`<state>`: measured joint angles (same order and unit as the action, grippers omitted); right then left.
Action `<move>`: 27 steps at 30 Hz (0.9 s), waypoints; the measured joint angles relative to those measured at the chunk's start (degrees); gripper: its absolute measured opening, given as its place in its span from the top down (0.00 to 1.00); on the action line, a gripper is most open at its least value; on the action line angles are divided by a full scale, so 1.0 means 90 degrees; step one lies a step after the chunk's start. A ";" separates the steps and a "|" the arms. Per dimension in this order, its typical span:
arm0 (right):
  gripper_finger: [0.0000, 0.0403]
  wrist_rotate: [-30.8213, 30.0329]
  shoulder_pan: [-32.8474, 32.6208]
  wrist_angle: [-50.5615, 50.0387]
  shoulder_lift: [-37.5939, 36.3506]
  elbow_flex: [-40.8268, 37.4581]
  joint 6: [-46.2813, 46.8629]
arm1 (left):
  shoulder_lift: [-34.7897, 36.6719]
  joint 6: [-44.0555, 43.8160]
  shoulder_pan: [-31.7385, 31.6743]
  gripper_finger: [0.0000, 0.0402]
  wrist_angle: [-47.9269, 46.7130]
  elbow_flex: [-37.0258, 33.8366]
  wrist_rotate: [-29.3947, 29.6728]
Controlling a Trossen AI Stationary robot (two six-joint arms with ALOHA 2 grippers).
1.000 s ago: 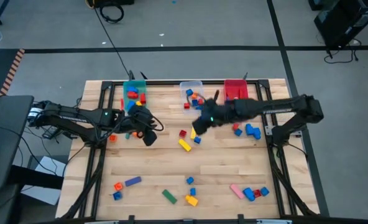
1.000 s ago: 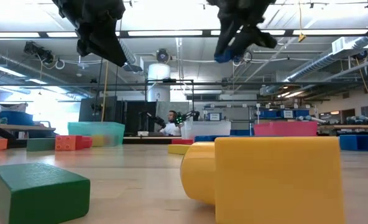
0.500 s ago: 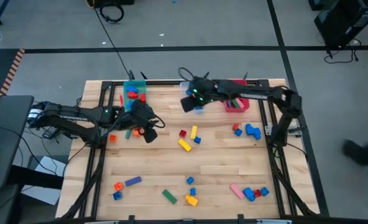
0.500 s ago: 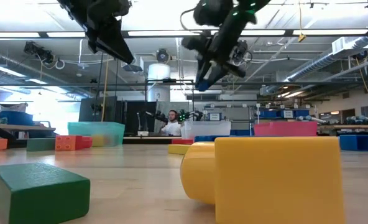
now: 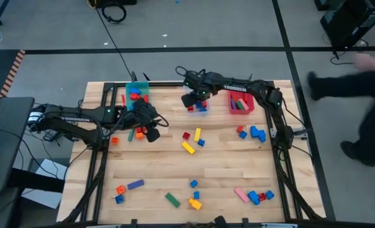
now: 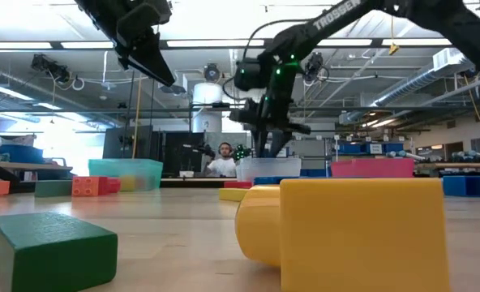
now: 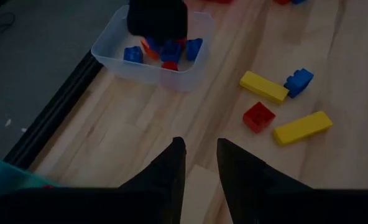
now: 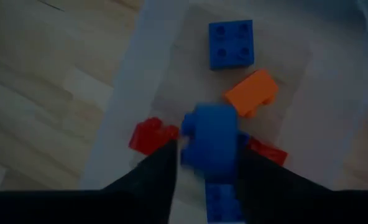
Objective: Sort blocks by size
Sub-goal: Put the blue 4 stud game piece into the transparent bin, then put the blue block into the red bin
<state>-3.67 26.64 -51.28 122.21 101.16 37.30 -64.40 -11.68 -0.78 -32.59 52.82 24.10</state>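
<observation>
My right gripper hangs over the clear bin at the table's far edge, letting go of a small blue block. The bin holds a blue square block, an orange block and red ones. My left gripper hovers above the table near the teal bin. Its fingers are slightly apart and empty. Two yellow bars, a red block and a blue block lie on the wood at the middle. My right gripper is opening its two fingertips, and the blue block is dropping from between them. The fingers point down into the clear bin from above. The block is clear of the bin's floor and of the blocks lying there.
A red bin with several blocks stands right of the clear one. More blocks lie at the right, near right, near middle and near left. A person walks past beyond the table's right side.
My right gripper has carried the blue block from above the table's middle toward the far edge and a little left. It has come down over the clear bin. My left gripper has stayed about where it was.
</observation>
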 joint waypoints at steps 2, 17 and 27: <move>0.53 0.0044 0.0028 0.0041 0.0092 0.0000 0.0002 | 0.0000 0.0111 0.0000 0.75 -0.0007 0.0000 0.0000; 0.44 -0.0176 -0.0280 -0.0772 -0.0604 -0.0002 -0.0155 | 0.0000 0.0228 0.0000 0.59 -0.0087 0.0000 -0.0168; 0.44 -0.1957 -0.1932 -0.1655 -0.1947 -0.0797 -0.0015 | 0.0000 -0.0144 0.0005 0.51 0.0401 0.0000 -0.0189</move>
<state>-21.29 9.25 -66.18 104.68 93.99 37.16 -64.40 -12.98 -0.73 -28.98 52.82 22.40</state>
